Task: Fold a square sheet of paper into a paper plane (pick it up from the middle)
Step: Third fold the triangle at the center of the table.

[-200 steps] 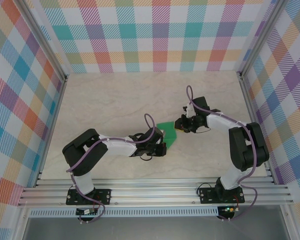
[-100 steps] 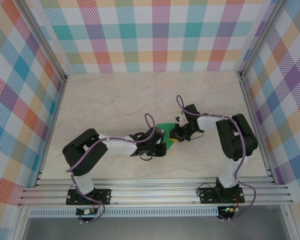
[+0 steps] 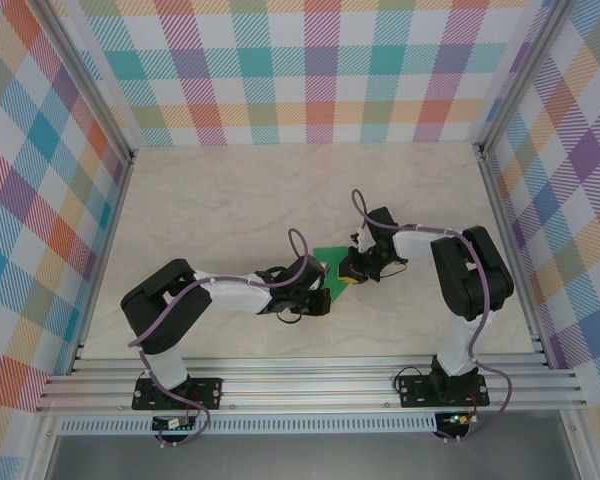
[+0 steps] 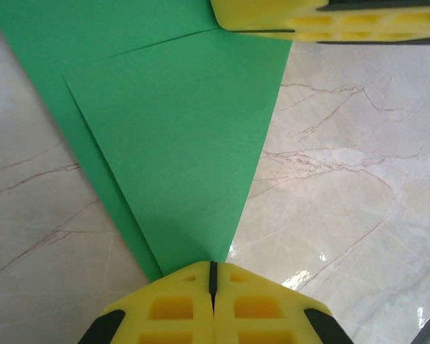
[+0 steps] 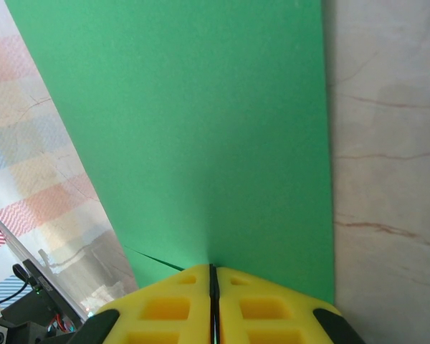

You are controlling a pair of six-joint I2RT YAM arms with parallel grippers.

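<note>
Thin bright-green paper sheet (image 3: 330,262), creased into a tapering wedge, sits about mid-table over the pale marble-pattern tabletop (image 3: 230,200); it is pressed down by the two arms.

Left gripper (image 3: 322,284) is at the sheet's 7 o'clock end, right gripper (image 3: 348,270) at its 3 o'clock side.

Left wrist view: left gripper (image 4: 211,276) pads pressed together, narrow point of the sheet (image 4: 179,136) running under them, so pressing down near the tip; sheet widens from 6 o'clock up toward 11-12 o'clock, which is its long axis; right gripper (image 4: 265,27) presses on the right side edge at 1 o'clock.

Right wrist view: right gripper (image 5: 212,272) pads likewise closed, with the sheet (image 5: 201,129) running flat under them, so pressing the paper down; sheet fans out from 6 to 12 o'clock; the checked wall showing at 8 o'clock comes from the camera's tilt, not a lifted edge.

Key relation: both jaws are on the paper the left near the narrow tip, the right at the right side edge, so neither arm is nearer; my guess is that the next crease depends on keeping the sheet flat and still under them.

Hard to tell:
- top view has the sheet mostly under the gripper heads;
- a flap edge crosses the left wrist view from 9 to 12 o'clock, layer count unknown;
- the sheet's far end is cut off in both wrist views.
</note>
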